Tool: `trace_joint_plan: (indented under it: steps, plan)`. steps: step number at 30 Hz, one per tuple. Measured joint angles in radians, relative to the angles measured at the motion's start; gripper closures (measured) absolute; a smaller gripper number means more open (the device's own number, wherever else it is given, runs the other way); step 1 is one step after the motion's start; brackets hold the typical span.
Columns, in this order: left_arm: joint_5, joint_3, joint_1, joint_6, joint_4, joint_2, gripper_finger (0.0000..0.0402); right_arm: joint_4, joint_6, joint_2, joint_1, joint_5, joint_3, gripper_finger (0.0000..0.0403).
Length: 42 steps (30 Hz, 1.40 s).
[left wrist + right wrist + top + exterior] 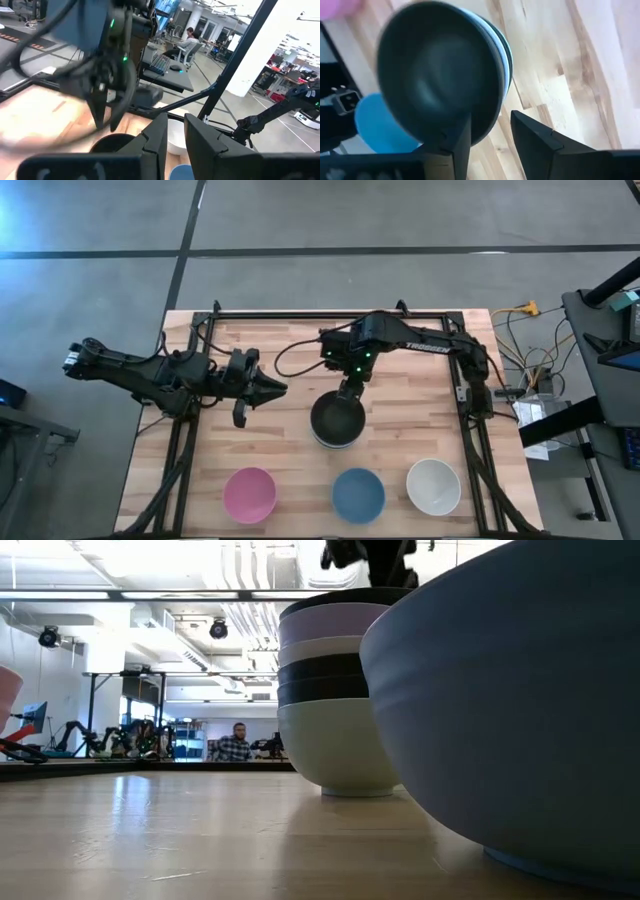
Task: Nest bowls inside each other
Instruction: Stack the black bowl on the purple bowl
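Note:
A stack of bowls (336, 422) stands mid-table, resting on its pale mint bottom bowl (340, 745), with black, white and lavender (330, 618) bowls above and a black bowl (435, 70) on top. My right gripper (346, 392) hangs over the stack's far rim, open, its fingers on either side of the top bowl's rim. Along the near edge stand a pink bowl (250, 493), a blue bowl (358, 494) and a white bowl (433, 485), each apart and upright. My left gripper (279, 388) waits shut, above the table left of the stack. My right gripper (491, 120) comes from above, pointing down. One finger (460, 137) is inside the top black bowl and the other (532, 137) outside its rim (495, 112). Whether either finger touches the rim, I cannot tell. The bowl sits nested in the stack.
A black metal frame (180, 450) borders the wooden table on its left, far and right sides. Bare wood (280, 440) lies between the stack and the near row of bowls. Cables and equipment (530, 380) sit off the right edge. A person sits far back in the room.

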Motion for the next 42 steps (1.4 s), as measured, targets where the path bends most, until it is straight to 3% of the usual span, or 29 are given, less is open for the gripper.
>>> trace_joint_plan:
  steps: [5,10,13,20,28,34,42]
  plan:
    - [0.004,-0.001,0.0,0.0,0.0,0.0,0.0352,0.09,0.001,-0.074,0.04,0.001,-0.042,0.0292]
    - [0.005,-0.002,0.0,0.0,0.0,0.0,0.0352,0.261,0.004,-0.2,0.106,0.064,-0.207,0.0342]
    - [0.005,-0.002,0.0,0.0,0.0,0.0,0.0352,0.44,0.034,-0.315,0.146,0.147,-0.372,0.0367]
    - [0.006,-0.009,0.0,0.005,-0.012,0.025,0.0352,1.106,0.204,-0.572,0.168,0.15,-0.844,0.0393]
    - [0.008,-0.01,0.0,0.011,-0.014,0.039,0.0352,1.509,0.385,-0.655,0.164,0.15,-1.211,0.0394]
    - [0.008,-0.01,0.0,0.011,-0.008,0.03,0.0352,1.564,0.406,-0.645,0.156,0.166,-1.276,0.0394]
    - [0.008,-0.01,0.0,0.011,-0.008,0.029,0.0352,1.474,0.413,-0.645,0.124,0.187,-1.27,0.0394]
